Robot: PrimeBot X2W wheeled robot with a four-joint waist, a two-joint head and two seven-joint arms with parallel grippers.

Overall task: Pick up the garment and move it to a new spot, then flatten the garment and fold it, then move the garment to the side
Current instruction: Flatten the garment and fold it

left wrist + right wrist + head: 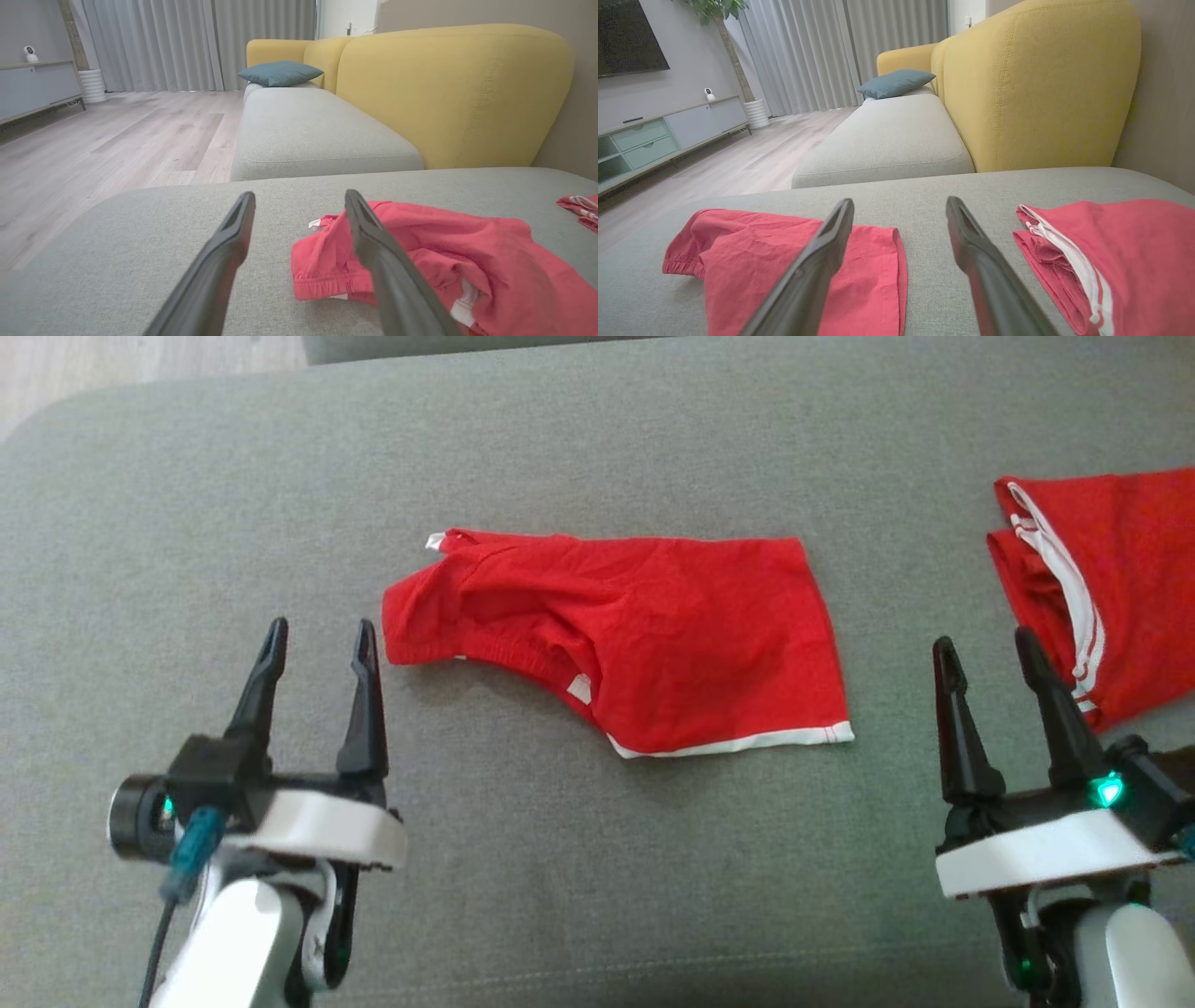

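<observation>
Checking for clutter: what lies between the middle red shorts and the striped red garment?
Only bare grey sofa cushion, shown in the head view; the open right pincer faces it.

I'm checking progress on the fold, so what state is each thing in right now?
red shorts: lying on the grey seat, waistband end rumpled, not gripped.
second red garment: folded over, lying to the right, partly cut off by the frame.
left claw: open, empty, close beside the shorts' waistband end.
right claw: open, empty, between the two garments.
blue pillow: lying on the far sofa seat.
</observation>
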